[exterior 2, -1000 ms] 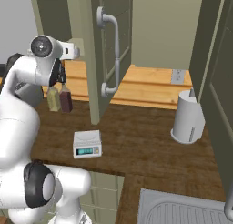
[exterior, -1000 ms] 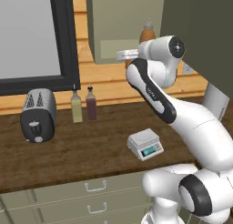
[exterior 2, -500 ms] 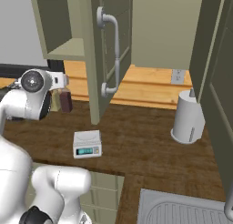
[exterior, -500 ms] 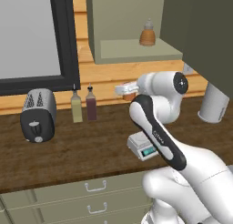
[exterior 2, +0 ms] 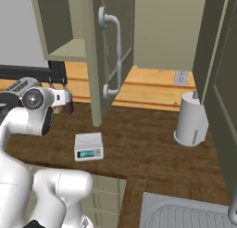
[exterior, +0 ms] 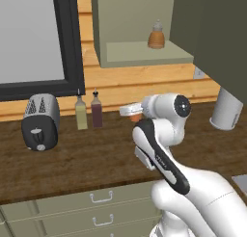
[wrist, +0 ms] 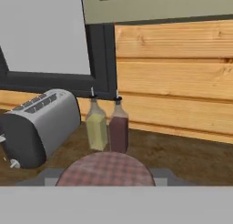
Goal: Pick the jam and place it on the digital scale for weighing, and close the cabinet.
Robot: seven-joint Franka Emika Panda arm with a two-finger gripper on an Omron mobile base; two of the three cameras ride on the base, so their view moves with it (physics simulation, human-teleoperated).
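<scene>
One pincer, its load: the pincer (exterior: 131, 111) is pinching the jam (exterior: 136, 116), seen just right of centre in the left base view as a small orange jar under the pale fingers; in the hand view the jam's checked reddish lid (wrist: 105, 170) sits at bottom centre.
Two places to reach: the digital scale (exterior 2: 88, 146) stands on the counter (exterior 2: 143, 153) at lower left of the right base view, well apart from the load and lower; the cabinet door (exterior 2: 110, 41) hangs open above it at upper centre, silver bar handle (exterior 2: 115, 53) facing out.
Risk, drop: the jar rides high over the dark wood, so a grip that slackens on the way across would let it fall and roll.
Risk, collision: the open door's lower edge is near the route to the scale; I judge a wide swing could clip it.
Risk, neighbours: two bottles (wrist: 109, 127) and the toaster (wrist: 38, 125) stand ahead of the hand at left centre; drifting that way could topple the bottles.
Risk, placement: the scale's plate is small, so an off-centre release may tip the jar off.
Change since a second ago: the arm has come down from the cabinet shelf to just above counter height, jar still clamped; the tan bottle (exterior: 157, 36) stays on the shelf; the door has not moved.
</scene>
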